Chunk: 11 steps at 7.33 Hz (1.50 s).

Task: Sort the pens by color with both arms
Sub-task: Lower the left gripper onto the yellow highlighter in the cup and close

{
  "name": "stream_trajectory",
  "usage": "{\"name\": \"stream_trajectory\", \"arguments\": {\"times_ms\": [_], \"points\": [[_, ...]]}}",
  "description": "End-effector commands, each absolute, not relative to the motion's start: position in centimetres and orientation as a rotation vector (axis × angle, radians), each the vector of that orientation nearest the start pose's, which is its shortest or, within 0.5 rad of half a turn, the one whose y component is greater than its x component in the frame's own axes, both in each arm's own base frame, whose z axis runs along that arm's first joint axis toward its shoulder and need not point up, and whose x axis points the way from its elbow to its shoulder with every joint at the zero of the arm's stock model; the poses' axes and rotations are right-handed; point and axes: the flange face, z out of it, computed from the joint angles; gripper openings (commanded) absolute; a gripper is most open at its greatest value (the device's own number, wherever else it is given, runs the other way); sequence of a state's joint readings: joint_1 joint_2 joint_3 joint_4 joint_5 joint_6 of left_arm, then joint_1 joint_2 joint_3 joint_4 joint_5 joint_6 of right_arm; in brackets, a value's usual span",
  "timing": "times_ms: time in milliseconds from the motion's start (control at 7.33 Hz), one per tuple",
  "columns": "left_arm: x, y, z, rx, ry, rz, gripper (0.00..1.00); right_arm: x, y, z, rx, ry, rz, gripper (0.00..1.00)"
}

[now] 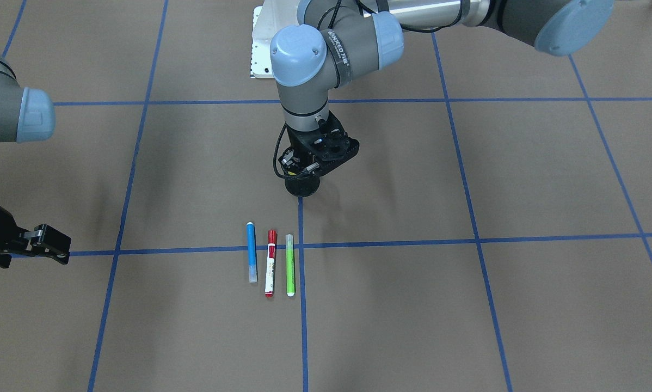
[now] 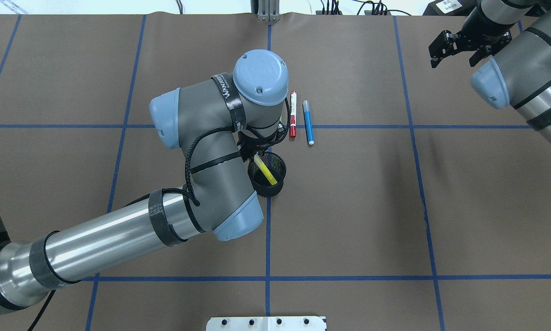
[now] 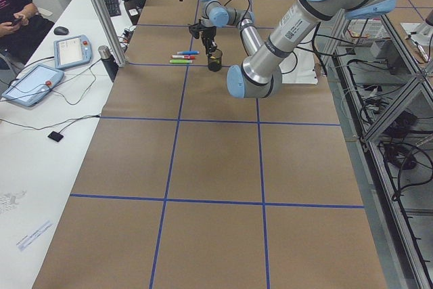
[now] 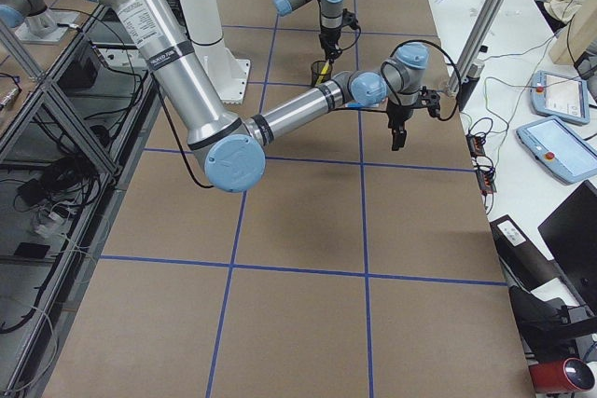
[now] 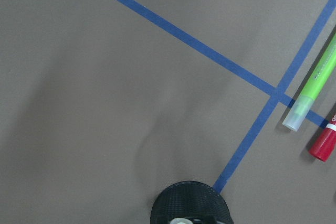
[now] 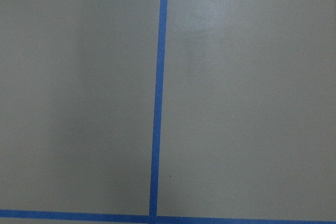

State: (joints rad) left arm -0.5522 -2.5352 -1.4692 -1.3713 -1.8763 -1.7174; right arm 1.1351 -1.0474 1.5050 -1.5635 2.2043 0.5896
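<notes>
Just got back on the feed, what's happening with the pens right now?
The left gripper sits over the black mesh cup, where the yellow highlighter leans; I can't tell whether it grips it. The blue pen, red-capped pen and green pen lie side by side on the table. The right gripper is open and empty, far off.

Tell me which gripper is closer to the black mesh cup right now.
Left. The left gripper hangs directly over the black mesh cup, where the yellow highlighter leans. The right gripper is far off to the robot's right, nowhere near it.
</notes>
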Motion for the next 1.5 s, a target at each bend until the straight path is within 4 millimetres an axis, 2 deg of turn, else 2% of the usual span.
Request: {"name": "stream_trajectory", "arguments": {"times_ms": [0, 545, 818, 1227, 1364], "points": [[57.8, -47.8, 12.2, -0.158, 0.71, -0.567, 0.33, -22.3, -65.6, 38.4, 0.088, -0.762, -0.002, 0.98], [57.6, -47.6, 11.8, -0.155, 0.718, -0.557, 0.21, -22.3, -65.6, 38.4, 0.088, -0.762, -0.002, 0.98], [57.0, -47.2, 10.8, -0.144, 0.741, -0.521, 0.17, -22.3, -65.6, 38.7, 0.084, -0.76, 0.0, 0.98], [53.7, -45.4, 8.0, -0.138, 0.786, -0.477, 0.15, -22.3, -65.6, 38.7, 0.084, -0.76, 0.0, 0.98], [51.9, -45.9, 7.3, -0.122, 0.787, -0.475, 0.14, -22.3, -65.6, 38.6, 0.085, -0.761, -0.001, 0.98]]}}
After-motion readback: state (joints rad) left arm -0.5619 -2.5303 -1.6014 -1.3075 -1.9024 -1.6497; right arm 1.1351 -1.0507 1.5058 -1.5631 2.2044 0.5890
